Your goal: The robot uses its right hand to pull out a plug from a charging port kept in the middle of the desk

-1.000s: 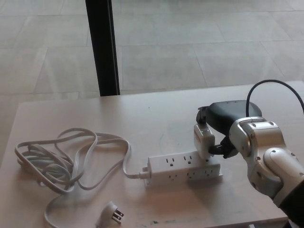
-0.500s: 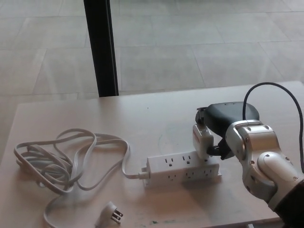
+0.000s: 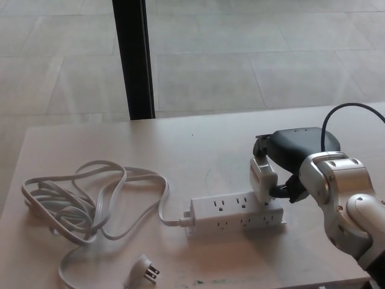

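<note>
Desk (image 3: 108, 144): one, pale.
Cord (image 3: 84, 198): one, loose coil at left, limp; spare pronged end (image 3: 144, 272) near front edge.
Right hand (image 3: 283, 165): one in view, clamped around plug.
Strip (image 3: 234, 214): one, mid-desk, light; likely lifts with pull unless pull goes straight up.
Plug (image 3: 262, 178): one, white block, rigid, smooth; stands at strip's right end; grip flat sides low.
</note>
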Controlling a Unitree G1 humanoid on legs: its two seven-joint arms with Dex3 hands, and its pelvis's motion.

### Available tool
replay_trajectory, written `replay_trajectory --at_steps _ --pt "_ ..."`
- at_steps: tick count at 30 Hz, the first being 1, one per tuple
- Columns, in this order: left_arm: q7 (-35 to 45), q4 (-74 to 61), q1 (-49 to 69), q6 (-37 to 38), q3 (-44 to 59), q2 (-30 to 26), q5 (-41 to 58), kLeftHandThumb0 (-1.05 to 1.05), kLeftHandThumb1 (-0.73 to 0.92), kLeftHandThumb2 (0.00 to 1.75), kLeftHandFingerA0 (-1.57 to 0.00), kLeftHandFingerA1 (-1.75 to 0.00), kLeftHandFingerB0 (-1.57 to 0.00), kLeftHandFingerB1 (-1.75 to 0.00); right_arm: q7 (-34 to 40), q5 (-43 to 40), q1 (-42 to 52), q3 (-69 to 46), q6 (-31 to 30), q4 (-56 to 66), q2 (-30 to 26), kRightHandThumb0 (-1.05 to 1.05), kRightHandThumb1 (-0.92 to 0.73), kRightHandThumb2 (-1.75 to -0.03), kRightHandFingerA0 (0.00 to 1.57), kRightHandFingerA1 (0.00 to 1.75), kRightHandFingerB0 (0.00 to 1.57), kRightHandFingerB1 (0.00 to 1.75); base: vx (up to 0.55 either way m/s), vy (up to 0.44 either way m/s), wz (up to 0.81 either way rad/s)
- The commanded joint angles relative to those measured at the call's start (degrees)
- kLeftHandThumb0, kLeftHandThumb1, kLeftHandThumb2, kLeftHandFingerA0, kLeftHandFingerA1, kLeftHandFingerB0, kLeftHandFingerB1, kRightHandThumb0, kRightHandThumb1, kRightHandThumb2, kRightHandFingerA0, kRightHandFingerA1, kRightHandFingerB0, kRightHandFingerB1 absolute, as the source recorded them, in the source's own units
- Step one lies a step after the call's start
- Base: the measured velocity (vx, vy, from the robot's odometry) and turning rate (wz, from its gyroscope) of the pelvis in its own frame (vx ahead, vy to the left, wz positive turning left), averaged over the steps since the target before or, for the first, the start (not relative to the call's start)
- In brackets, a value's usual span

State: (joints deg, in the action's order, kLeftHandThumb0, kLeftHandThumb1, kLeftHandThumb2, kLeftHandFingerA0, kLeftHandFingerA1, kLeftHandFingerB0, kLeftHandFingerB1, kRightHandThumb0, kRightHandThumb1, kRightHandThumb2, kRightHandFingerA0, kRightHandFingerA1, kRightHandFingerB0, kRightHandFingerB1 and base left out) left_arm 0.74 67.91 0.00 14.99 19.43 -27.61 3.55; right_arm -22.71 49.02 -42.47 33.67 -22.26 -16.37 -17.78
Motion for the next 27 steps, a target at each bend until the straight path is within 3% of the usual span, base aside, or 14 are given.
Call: replay_trajectory --at_steps 1,2,3,4,5,6,8,12,15,17,23,25,26,27 --pt "-0.29 -0.14 0.09 0.04 0.17 -1.27 0.42 -0.68 0.81 0.64 -0.87 -0.7 -0.75 -0.51 -2.25 -2.38 0.96 -1.44 3.34 0.7 -1.55 -0.38 -0.81 -0.75 0.92 1.75 0.75 0.99 0.0 0.0 0.0" --pt "-0.33 0.07 0.14 0.4 -0.22 -1.44 -0.05 -0.69 0.81 0.65 -0.84 -0.67 -0.74 -0.5 -0.62 -3.04 1.08 -2.74 4.57 1.33 -1.91 -0.37 -0.79 -0.76 0.94 1.75 0.76 1.2 0.0 0.0 0.0" --pt "0.1 0.01 0.1 0.13 0.07 -1.4 0.36 -0.62 0.68 1.11 -0.82 -0.77 -0.67 -0.66 0.13 -3.63 1.12 -3.64 5.44 1.61 -2.02 -0.37 -0.77 -0.78 0.96 1.75 0.76 1.23 0.0 0.0 0.0" --pt "-0.04 -0.04 0.04 -0.29 0.02 -1.51 0.3 -0.68 0.82 0.65 -0.85 -0.67 -0.74 -0.5 1.49 -4.44 1.38 -4.61 6.52 1.28 -1.75 -0.38 -0.75 -0.78 0.93 1.75 0.79 1.25 0.0 0.0 0.0" --pt "-0.1 0.0 0.01 -0.45 -0.02 -1.57 0.24 -0.69 0.82 0.66 -0.82 -0.63 -0.72 -0.47 1.8 -4.65 1.38 -5.12 6.53 1.27 -1.51 -0.39 -0.76 -0.76 0.93 1.75 0.76 1.32 0.0 0.0 0.0" --pt "-0.16 0.05 -0.03 -0.52 -0.06 -1.61 0.19 -0.69 0.82 0.65 -0.83 -0.61 -0.71 -0.45 1.37 -4.41 1.12 -5.57 5.92 1.69 -1.29 -0.36 -0.71 -0.81 0.93 1.75 0.73 1.12 0.0 0.0 0.0" --pt "-0.11 0.05 0.11 -0.05 -0.16 -1.64 0.08 -0.67 0.83 0.65 -0.83 -0.61 -0.7 -0.44 0.84 -4.02 0.57 -5.88 5.94 2.44 -1.34 -0.38 -0.72 -0.81 0.91 1.75 0.71 1.3 0.0 0.0 0.0" --pt "0.36 -0.53 0.32 -0.25 0.31 -1.49 0.75 -0.67 0.83 0.65 -0.82 -0.63 -0.7 -0.45 0.67 -3.54 -0.04 -6.03 6.27 2.21 -1.33 -0.41 -0.74 -0.71 0.85 1.75 0.71 1.25 0.0 0.0 0.0" --pt "-0.14 -0.24 0.03 -0.74 0.22 -1.5 0.5 -0.67 0.83 0.66 -0.83 -0.6 -0.69 -0.43 -0.51 -2.75 -1.51 -5.67 5.23 1.5 -1.04 -0.41 -0.69 -0.76 0.85 1.73 0.69 0.99 0.0 0.0 0.0" --pt "-0.26 0.14 -0.25 -1.09 0.22 -1.55 0.49 -0.69 0.83 0.66 -0.82 -0.57 -0.7 -0.43 0.34 -3.33 -1.35 -6.26 4.95 1.38 -0.39 -0.38 -0.63 -0.9 0.9 1.75 0.72 1.22 0.0 0.0 0.0" --pt "0.18 0.2 0.07 -0.51 0.77 -1.47 1.03 -0.69 0.84 0.66 -0.83 -0.61 -0.71 -0.45 -0.33 -3.14 -1.06 -6.16 4.81 2.06 -0.63 -0.41 -0.59 -0.79 0.98 1.73 0.77 1.13 0.0 0.0 0.0" --pt "-0.05 0.12 0.06 -0.69 0.62 -1.41 0.79 -0.69 0.85 0.66 -0.81 -0.59 -0.7 -0.44 -0.02 -3.3 -1.28 -6.36 5.06 1.58 -0.69 -0.36 -0.66 -0.78 0.88 1.75 0.75 1.07 0.0 0.0 0.0" --pt "-0.14 0.18 -0.02 -0.92 0.64 -1.42 0.8 -0.7 0.84 0.66 -0.82 -0.59 -0.7 -0.43 -0.81 -3.09 -1.54 -6.97 2.71 1.17 -0.63 -0.42 -0.54 -1.02 1.15 1.32 0.82 1.05 0.0 0.0 0.0" --pt "-0.14 0.18 -0.02 -0.92 0.65 -1.42 0.8 -0.7 0.84 0.66 -0.82 -0.59 -0.7 -0.43 -0.83 -3.07 -1.54 -6.99 2.71 1.17 -0.61 -0.42 -0.54 -1.02 1.15 1.32 0.82 1.05 0.0 0.0 0.0"
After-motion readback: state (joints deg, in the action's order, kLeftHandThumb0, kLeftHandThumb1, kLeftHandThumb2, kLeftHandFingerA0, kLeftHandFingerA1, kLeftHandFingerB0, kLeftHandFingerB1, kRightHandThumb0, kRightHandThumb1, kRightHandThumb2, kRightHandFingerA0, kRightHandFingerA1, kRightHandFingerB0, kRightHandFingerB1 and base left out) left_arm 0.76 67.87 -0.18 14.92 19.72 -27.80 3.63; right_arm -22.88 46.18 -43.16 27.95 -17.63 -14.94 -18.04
